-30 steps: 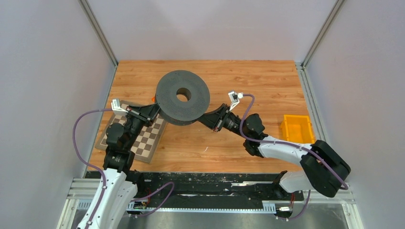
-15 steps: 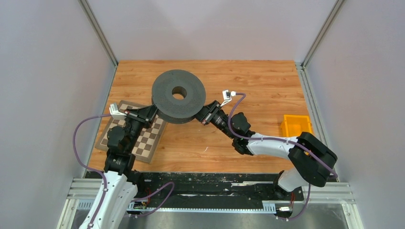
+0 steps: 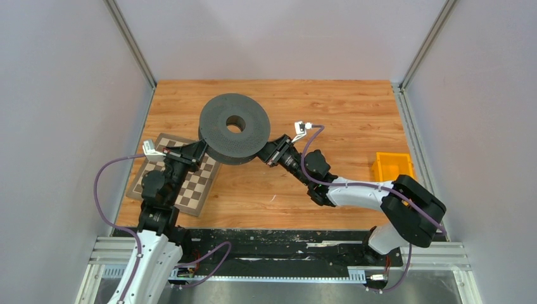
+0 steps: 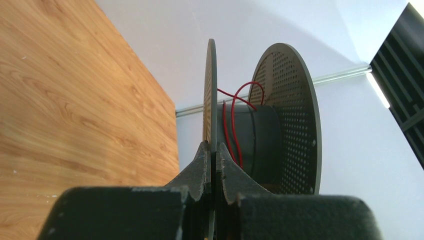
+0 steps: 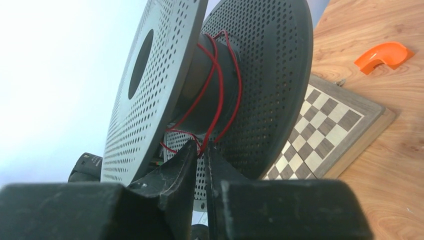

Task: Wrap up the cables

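Wooden table (image 3: 354, 114), left pincer (image 4: 215, 150) clamping spool (image 4: 287, 100), cable (image 5: 220, 95) at right pincer (image 5: 201, 146) tips, grip unclear

I see the left arm (image 3: 150, 256) and right arm (image 3: 362, 189) match: white shells low down, black joints and links further out, a purple cable (image 3: 95, 189) looped along each to a small white plug (image 3: 150, 149), and matte black wedge-shaped fingers (image 4: 197, 170).

You get bright, even light from above on the table (image 3: 354, 107), with just a soft shadow under the spool (image 3: 234, 126). In the 2 wrist views the white wall (image 5: 50, 60) is washed out, and the near fingers (image 5: 175, 170) look dark and slightly blurred.
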Controlling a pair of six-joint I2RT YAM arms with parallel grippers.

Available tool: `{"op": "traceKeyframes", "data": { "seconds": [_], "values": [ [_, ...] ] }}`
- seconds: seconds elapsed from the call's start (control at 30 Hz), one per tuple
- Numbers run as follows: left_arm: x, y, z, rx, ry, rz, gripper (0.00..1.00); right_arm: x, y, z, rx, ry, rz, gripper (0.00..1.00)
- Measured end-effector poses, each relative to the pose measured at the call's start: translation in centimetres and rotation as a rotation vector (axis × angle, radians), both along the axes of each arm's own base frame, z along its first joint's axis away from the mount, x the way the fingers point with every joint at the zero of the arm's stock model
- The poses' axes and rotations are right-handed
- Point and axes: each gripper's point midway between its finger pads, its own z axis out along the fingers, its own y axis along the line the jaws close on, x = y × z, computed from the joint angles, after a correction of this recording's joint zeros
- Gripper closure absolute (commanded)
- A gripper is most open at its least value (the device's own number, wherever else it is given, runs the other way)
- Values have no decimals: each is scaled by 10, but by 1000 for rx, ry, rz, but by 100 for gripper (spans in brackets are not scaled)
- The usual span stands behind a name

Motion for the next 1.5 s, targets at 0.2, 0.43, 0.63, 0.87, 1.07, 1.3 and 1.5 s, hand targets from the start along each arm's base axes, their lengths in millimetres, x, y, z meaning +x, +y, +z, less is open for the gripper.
{"op": "traceKeyframes", "data": {
  "seconds": [0.2, 0.43, 0.63, 0.87, 1.07, 1.3, 1.5],
  "values": [
    [1, 1, -2, 0, 7, 8, 100, -4, -8, -3, -27, 6, -11, 78],
    [2, 2, -2, -3, 6, 11, 100, -7, -21, 4, -57, -4, -46, 76],
    [3, 1, -3, -7, 8, 10, 100, -5, -23, -6, -103, 5, -58, 80],
    [4, 1, -7, -9, 12, 9, 100, -5, -21, -12, -133, 0, -56, 100],
    [5, 0, -12, -29, 16, 0, 100, -3, -9, -7, -138, -27, -23, 100],
    [5, -1, -11, -41, 13, -3, 100, -5, 1, -7, -149, -39, 16, 93],
    [5, -1, -10, -42, 8, -3, 100, -16, -6, -9, -173, -63, 29, 78]
  ]
}}
